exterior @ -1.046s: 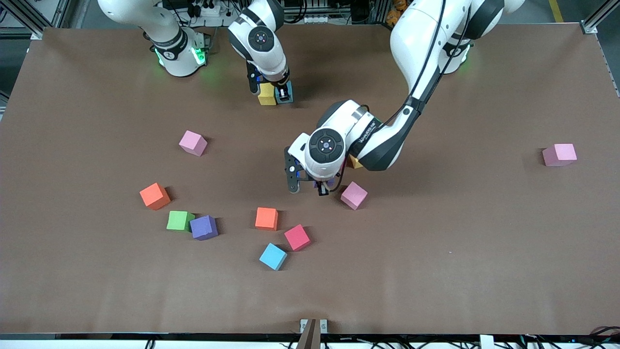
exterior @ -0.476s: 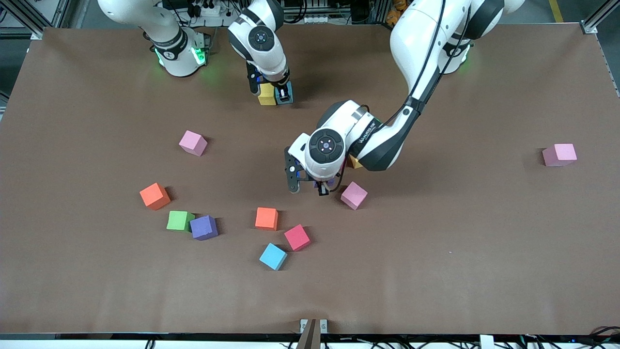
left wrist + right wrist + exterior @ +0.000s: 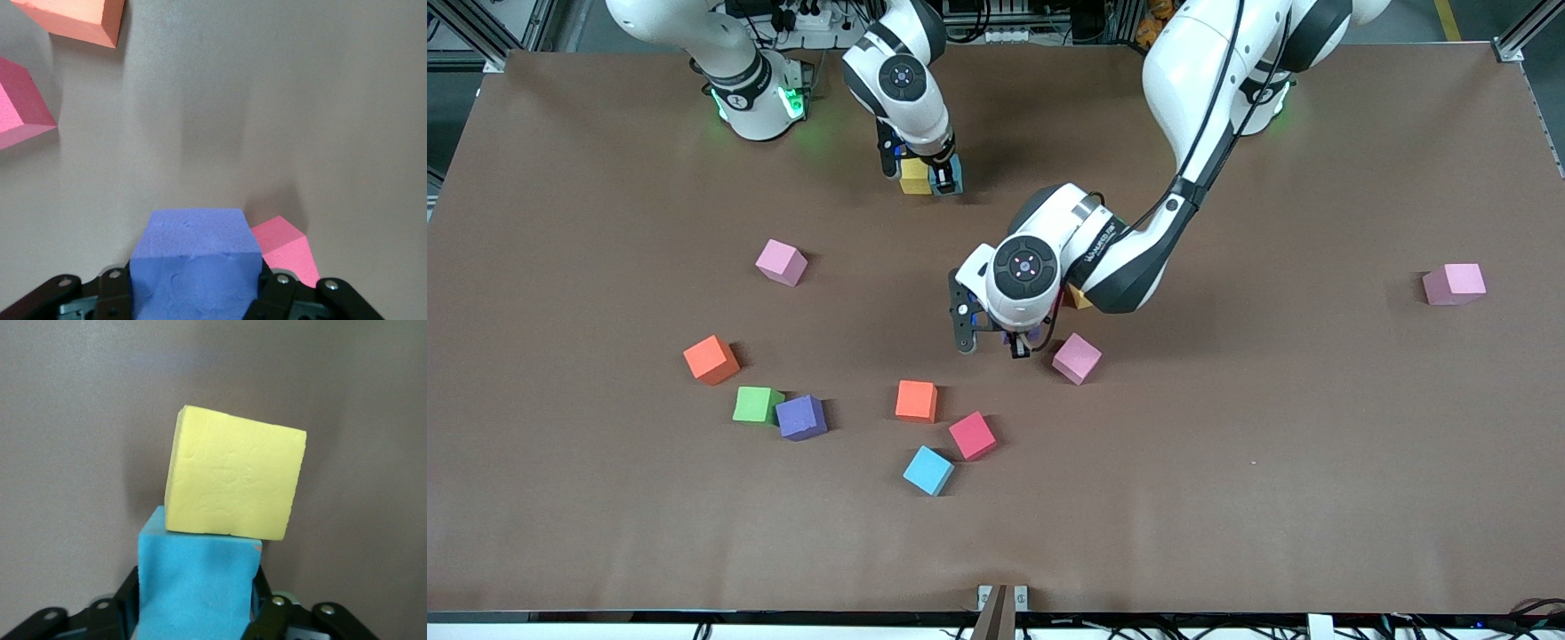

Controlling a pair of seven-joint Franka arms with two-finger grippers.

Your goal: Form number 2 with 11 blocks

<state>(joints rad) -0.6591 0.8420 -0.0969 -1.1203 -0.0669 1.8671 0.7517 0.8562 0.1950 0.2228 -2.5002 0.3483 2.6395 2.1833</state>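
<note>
Left claw [image 3: 1021,345] is clamping a purple block [image 3: 195,263] tight btwn its fingers, hanging well above the desk [image 3: 1227,462] beside the pink block [image 3: 1077,358], w/ an orange block [image 3: 917,401] nearer the camera than it. Right claw [image 3: 929,178] is sitting around a light blue block [image 3: 197,590] that's touching the yellow block [image 3: 233,479], well apart from that pink block, toward the right arm's base; can't tell if it's gripping or letting go. No number 2 is showing yet.
</note>
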